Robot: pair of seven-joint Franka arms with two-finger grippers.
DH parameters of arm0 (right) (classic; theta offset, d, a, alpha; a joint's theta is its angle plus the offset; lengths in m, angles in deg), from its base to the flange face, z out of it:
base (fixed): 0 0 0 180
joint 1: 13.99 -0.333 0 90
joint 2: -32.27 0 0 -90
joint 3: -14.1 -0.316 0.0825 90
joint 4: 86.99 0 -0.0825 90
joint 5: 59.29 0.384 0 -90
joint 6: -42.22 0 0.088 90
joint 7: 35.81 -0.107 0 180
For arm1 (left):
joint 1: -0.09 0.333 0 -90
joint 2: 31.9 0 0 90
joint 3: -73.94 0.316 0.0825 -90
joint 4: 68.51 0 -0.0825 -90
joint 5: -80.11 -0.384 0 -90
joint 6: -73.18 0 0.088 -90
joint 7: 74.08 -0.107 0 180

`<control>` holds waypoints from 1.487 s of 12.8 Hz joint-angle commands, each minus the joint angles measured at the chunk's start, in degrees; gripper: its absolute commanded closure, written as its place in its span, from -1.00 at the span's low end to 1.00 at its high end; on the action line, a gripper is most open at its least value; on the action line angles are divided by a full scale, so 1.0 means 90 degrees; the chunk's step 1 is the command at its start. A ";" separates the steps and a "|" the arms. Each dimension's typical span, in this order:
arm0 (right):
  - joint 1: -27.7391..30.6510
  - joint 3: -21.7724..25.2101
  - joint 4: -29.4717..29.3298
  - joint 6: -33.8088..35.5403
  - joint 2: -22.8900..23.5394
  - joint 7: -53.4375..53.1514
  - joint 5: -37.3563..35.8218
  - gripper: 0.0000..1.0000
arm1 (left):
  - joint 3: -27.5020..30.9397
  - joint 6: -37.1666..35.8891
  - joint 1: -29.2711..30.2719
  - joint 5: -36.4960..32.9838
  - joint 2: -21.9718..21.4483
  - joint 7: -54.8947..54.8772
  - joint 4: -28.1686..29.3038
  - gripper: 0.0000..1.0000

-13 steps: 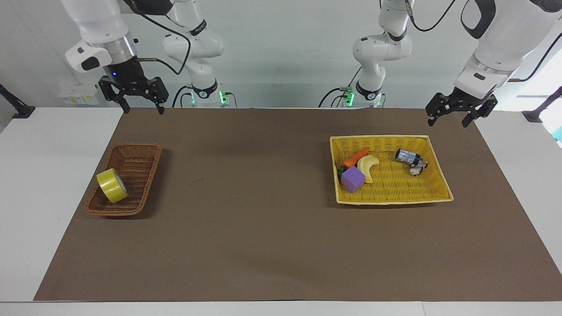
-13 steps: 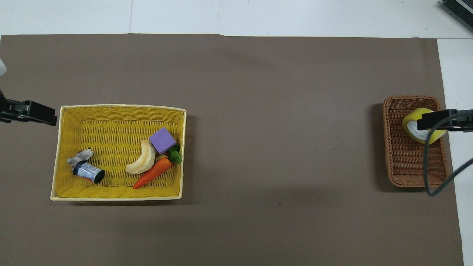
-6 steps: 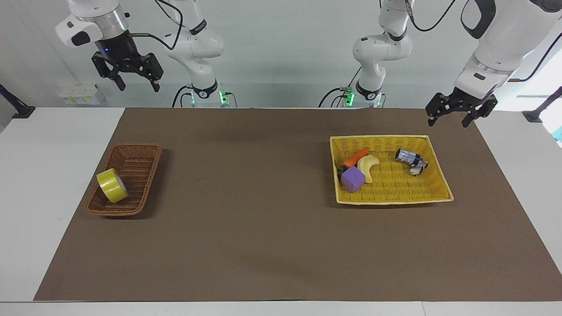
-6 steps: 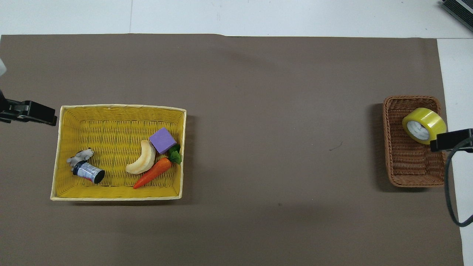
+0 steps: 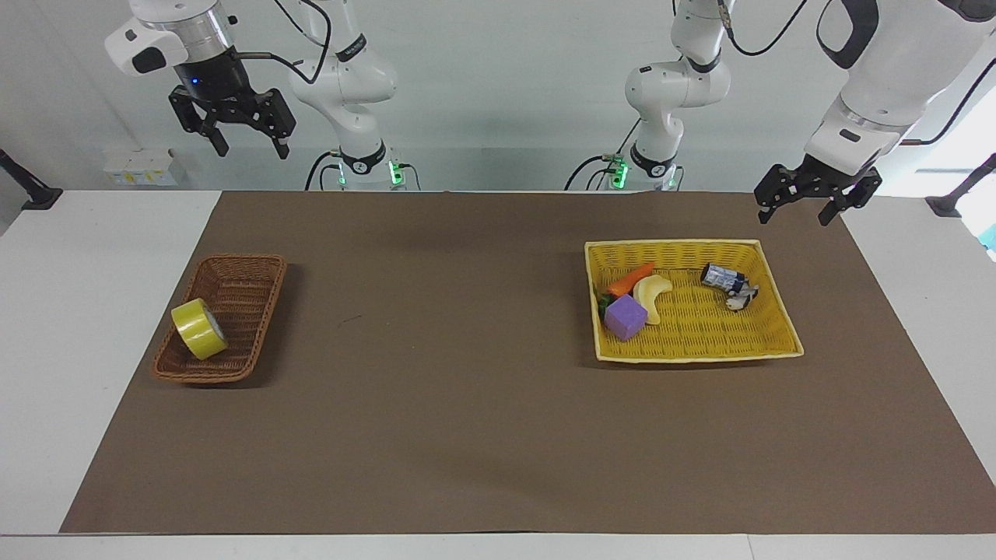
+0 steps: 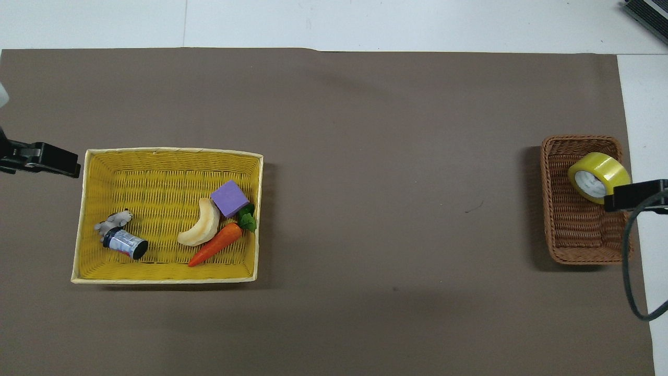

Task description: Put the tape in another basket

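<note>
The yellow tape [image 5: 199,328] [image 6: 597,176] leans on edge in the dark-brown wicker basket [image 5: 243,286] [image 6: 574,230], in the half farther from the robots, against the wall toward the right arm's end of the table. My right gripper [image 5: 253,150] hangs open and empty high in the air, well clear of the tape; in the overhead view one of its fingers [image 6: 634,195] shows over the brown basket's outer rim. My left gripper [image 5: 794,218] waits open and empty, high in the air.
The wide yellow basket [image 5: 673,246] [image 6: 167,151] toward the left arm's end holds a purple cube [image 5: 626,316], a carrot [image 5: 630,279], a pale banana [image 5: 652,293] and a small can [image 5: 722,276]. A brown mat [image 5: 436,350] covers the table between the two baskets.
My right gripper rose a little higher in the air, then drifted slightly toward the table's middle, uncovering the tape in the overhead view. The left arm stayed still.
</note>
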 commanded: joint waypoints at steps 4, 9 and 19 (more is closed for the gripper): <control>-0.0008 -0.0010 0.0052 -0.0006 -0.0084 -0.0122 0.0154 -1.00 | 0.0003 -0.0089 -0.0003 -0.0131 -0.0039 -0.0078 -0.0006 -1.00; 0.0041 0.0020 0.0062 -0.0034 -0.0084 -0.0132 0.0125 -1.00 | 0.0003 -0.0089 -0.0003 -0.0131 -0.0039 -0.0078 -0.0006 -1.00; 0.0090 0.0010 -0.0544 0.0248 0.0356 -0.0180 0.0154 -1.00 | 0.0003 -0.0089 -0.0003 -0.0131 -0.0039 -0.0078 -0.0006 -1.00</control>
